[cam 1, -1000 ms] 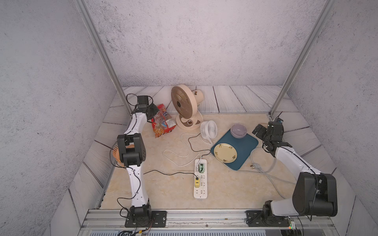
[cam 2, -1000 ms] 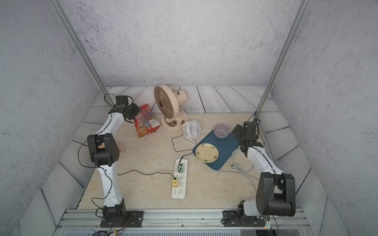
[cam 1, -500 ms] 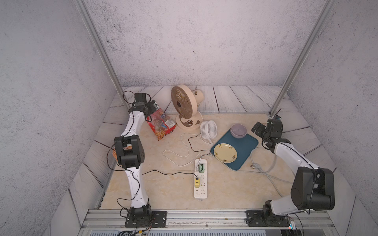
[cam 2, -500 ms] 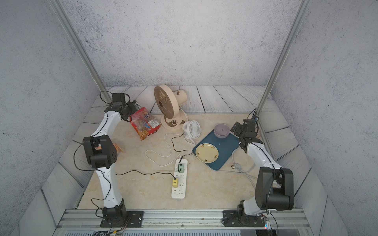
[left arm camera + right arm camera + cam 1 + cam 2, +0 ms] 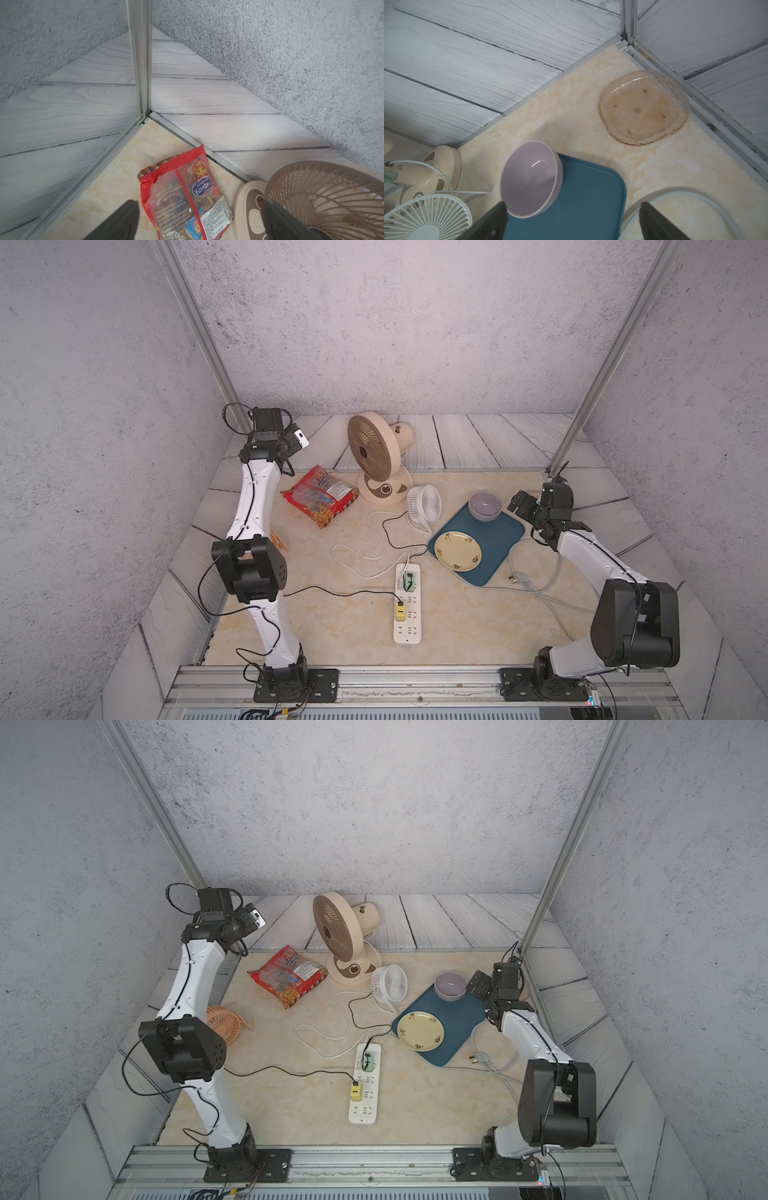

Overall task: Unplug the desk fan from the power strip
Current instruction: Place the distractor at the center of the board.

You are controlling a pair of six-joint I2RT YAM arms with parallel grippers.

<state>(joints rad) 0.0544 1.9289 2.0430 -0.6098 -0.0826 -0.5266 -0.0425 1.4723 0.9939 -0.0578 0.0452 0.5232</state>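
The white power strip (image 5: 407,605) lies on the table at the front middle, with a green plug (image 5: 409,580) and a yellow plug (image 5: 400,611) in it. A white cord (image 5: 357,556) loops from its far end toward the beige desk fan (image 5: 376,456), which stands upright at the back. My left gripper (image 5: 199,220) hangs open and empty in the far left corner, above a red snack bag (image 5: 187,203) beside the fan's base. My right gripper (image 5: 573,218) is open and empty above a blue tray (image 5: 591,197), next to a purple bowl (image 5: 529,180).
A small white fan (image 5: 424,502) stands by the tray, with a black cord to the green plug. An orange fan (image 5: 226,1021) lies behind my left arm. A yellow plate (image 5: 457,551) rests on the tray. A clear dish (image 5: 643,108) sits in the far right corner, and a grey cord (image 5: 536,589) lies at the right.
My left gripper has opened and let go of the snack bag, which now lies flat on the table. The left wrist has risen toward the corner. The right arm shifted slightly.
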